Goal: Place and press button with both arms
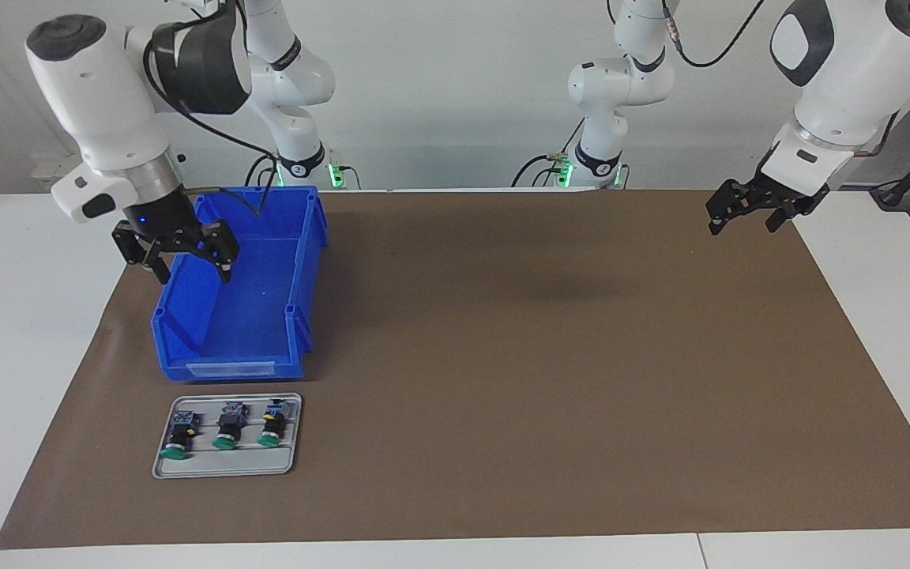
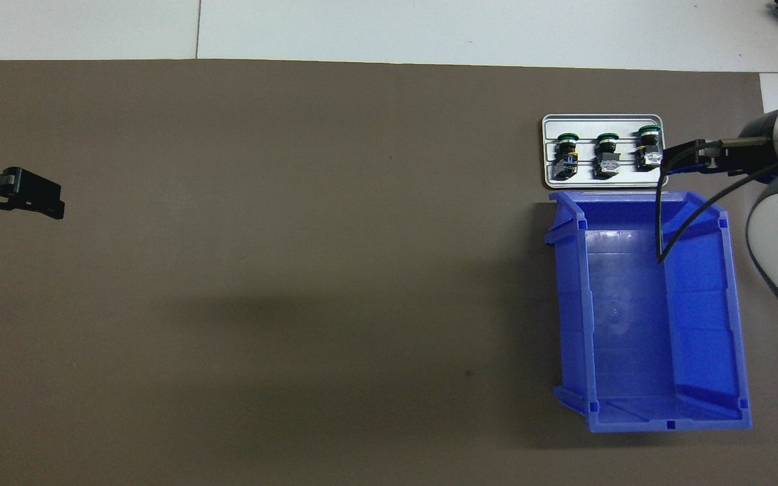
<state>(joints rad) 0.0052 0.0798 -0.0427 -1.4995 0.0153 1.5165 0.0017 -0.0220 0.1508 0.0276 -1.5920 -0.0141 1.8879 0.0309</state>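
My right gripper [image 1: 184,257] hangs over the blue bin [image 1: 297,261], above the end of it that lies next to the tray. The forearm comes down steeply from a bent elbow, the wrist pointing almost straight at the table, and the two fingers [image 1: 223,251] are spread wide with nothing between them. From above, only the grey wrist and its black cable show at the edge of the picture, near the tray.

My left gripper [image 1: 743,209] hangs in the air over the edge of the brown mat [image 1: 502,356] at my left arm's end of the table. That arm slants down and inward, the wrist turned so the claw points almost straight down toward the mat. Its fingers are parted too, and empty. This arm waits.

The bin sits on the mat toward my right arm's end, with nothing in it. Just beside it, farther from me, lies a small grey tray [image 1: 227,468] with three green-capped push buttons lying on their sides in a row, caps pointing away from me. The button [image 1: 174,441] I take for mine is the one at the tray's end nearest my right arm's edge of the table; the other two buttons [image 1: 250,427] lie alongside it. I cannot tell the three apart by looks. Neither claw touches the tray or any button.
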